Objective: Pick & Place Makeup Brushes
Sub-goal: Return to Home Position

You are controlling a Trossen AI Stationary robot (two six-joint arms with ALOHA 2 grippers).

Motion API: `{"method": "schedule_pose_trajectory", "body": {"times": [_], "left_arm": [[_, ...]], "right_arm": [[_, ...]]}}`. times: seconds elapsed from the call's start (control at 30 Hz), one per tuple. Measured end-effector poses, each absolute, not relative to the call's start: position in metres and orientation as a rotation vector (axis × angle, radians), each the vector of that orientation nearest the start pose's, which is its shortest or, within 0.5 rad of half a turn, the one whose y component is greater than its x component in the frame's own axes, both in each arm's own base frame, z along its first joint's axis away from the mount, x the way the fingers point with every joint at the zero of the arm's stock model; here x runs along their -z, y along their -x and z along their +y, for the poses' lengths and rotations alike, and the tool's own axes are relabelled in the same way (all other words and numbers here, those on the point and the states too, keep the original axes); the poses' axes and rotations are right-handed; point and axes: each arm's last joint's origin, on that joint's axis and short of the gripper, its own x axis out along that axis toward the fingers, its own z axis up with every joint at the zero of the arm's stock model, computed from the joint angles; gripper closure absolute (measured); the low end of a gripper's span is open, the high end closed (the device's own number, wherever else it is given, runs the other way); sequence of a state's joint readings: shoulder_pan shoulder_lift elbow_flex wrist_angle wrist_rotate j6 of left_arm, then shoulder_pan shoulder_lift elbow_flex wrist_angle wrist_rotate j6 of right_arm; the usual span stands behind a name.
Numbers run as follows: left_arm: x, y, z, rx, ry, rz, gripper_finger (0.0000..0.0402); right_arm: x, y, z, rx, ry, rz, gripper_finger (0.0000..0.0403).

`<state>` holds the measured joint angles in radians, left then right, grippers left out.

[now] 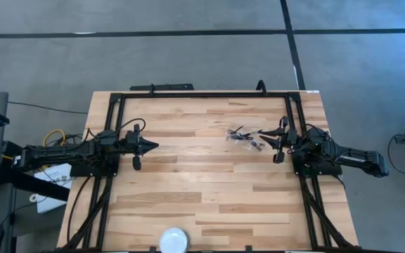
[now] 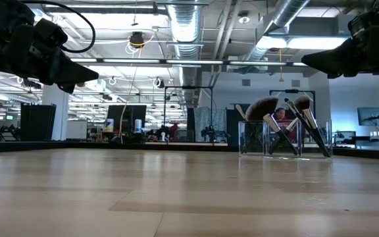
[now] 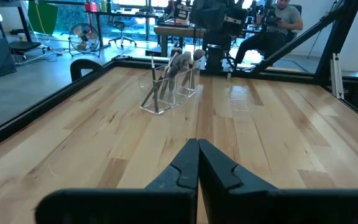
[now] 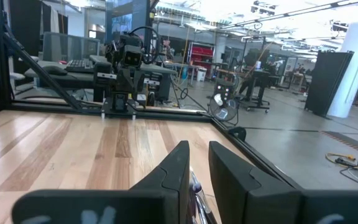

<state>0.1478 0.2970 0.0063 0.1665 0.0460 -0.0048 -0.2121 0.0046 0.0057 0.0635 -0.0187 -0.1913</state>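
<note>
We are seeing no loose brush on the table [image 1: 188, 183] in the high view. The brushes [image 2: 263, 106] are all standing in the organizer [image 3: 166, 99] on the right half of the table, toward its far edge. They are leaning handle-down with heads up, which we are reading as stowed rather than waiting to be picked.

The left gripper [image 3: 197, 149] is hanging clear of the table at the left side, well apart from the organizer. Its jaws are pressed together on nothing, which suits a parked arm with nothing to carry. The right gripper [image 4: 198, 149] is hovering just beside the organizer. Its jaws are showing a narrow gap, and we are not finding a brush held between them. A small glint is showing low in that gap, and we cannot tell what it is. We are judging the sorting done and both arms set for their rest poses.

We are counting:
- Organizers: one.
- Brushes: at least four, two with fluffy heads. The crossed handles are preventing an exact count.
- White dishes: one dish [image 1: 174, 240], at the near edge and well apart from everything else.
- Arms: two.
- People: at least two, one seated beyond the table.
</note>
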Motion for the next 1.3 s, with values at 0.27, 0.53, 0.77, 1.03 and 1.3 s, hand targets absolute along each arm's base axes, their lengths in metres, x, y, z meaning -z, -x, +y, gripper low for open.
{"method": "schedule_pose_trajectory", "body": {"times": [0.27,0.53,0.77,1.03,1.3], "left_arm": [[-0.1560,-0.1143,0.0157,-0.102,0.017,0.123,0.0398],[-0.1561,-0.1143,0.0157,-0.102,0.017,0.123,0.0398],[-0.1567,-0.1144,0.0157,-0.102,0.016,0.117,0.0398],[-0.1574,-0.1145,0.0157,-0.102,0.015,0.109,0.0398],[-0.1577,-0.1146,0.0157,-0.102,0.015,0.106,0.0398]], "right_arm": [[-0.1712,-0.0954,-0.0200,0.199,0.198,-0.045,0.0351],[-0.1712,-0.0954,-0.0200,0.199,0.198,-0.046,0.0351],[-0.1713,-0.0954,-0.0200,0.199,0.198,-0.046,0.0351],[-0.1713,-0.0954,-0.0200,0.199,0.198,-0.046,0.0351],[-0.1712,-0.0954,-0.0200,0.199,0.199,-0.046,0.0351]]}}
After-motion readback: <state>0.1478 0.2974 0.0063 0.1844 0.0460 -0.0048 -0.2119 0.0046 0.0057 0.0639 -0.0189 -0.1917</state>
